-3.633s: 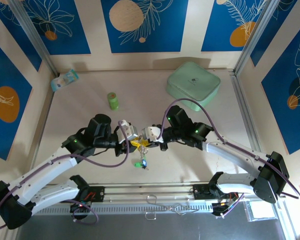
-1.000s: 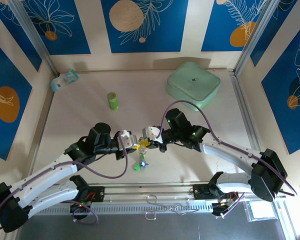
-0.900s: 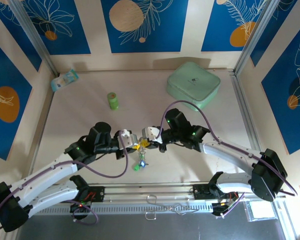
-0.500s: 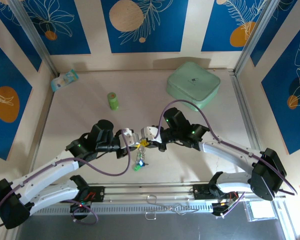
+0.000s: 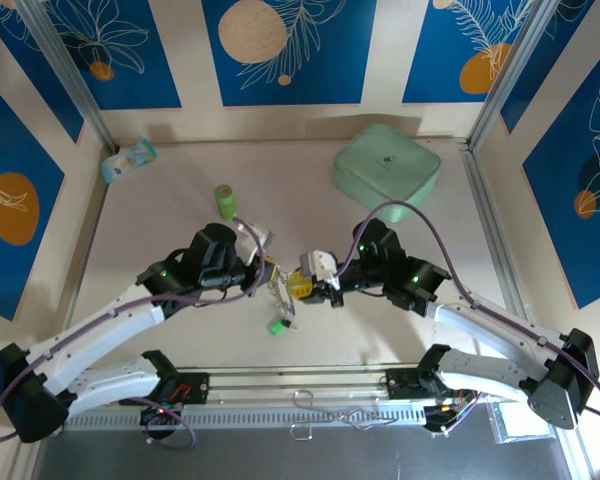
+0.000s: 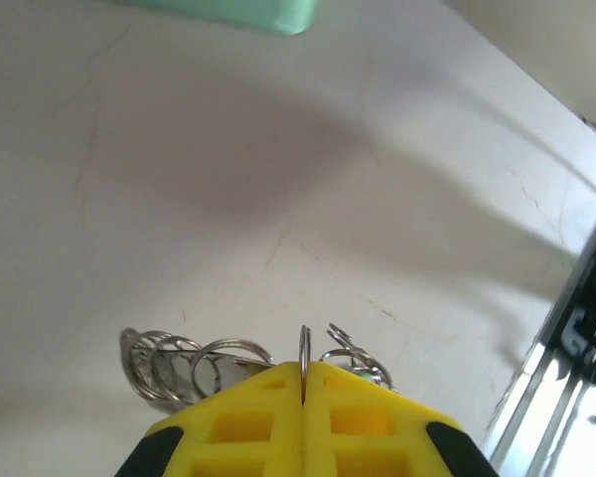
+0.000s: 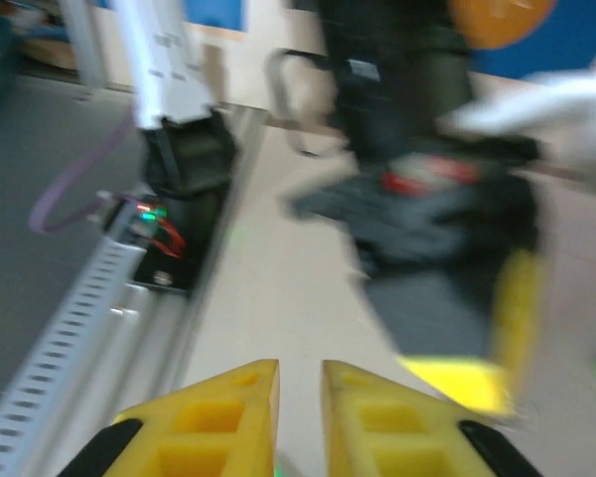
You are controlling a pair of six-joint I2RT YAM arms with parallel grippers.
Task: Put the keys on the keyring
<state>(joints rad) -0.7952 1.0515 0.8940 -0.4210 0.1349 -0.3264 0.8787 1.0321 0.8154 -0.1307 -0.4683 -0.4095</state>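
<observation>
From above, the left fingers, yellow pads on a black wrist, and the right fingers, the same yellow, face each other near the middle of the pale beige desk, close together but not touching. Just below the gap between them the thin silver wire keyring trails toward the near edge with the tiny plastic-headed keys, a green head lowest; whether the bunch hangs or lies on the desk cannot be told here. A small green cylindrical bottle stands beyond the left arm. A mint-green square lidded box sits at the far right, and a pale blue packet lies in the far left corner. In the left wrist view the left fingers are pressed together on the keyring, its wire standing edge-on in the seam between them. A string of small silver loops lies just to its left above the desk. The right wrist view is blurred. There the right fingers stand a narrow gap apart with nothing between them, and the other arm's dark wrist is across from them.
</observation>
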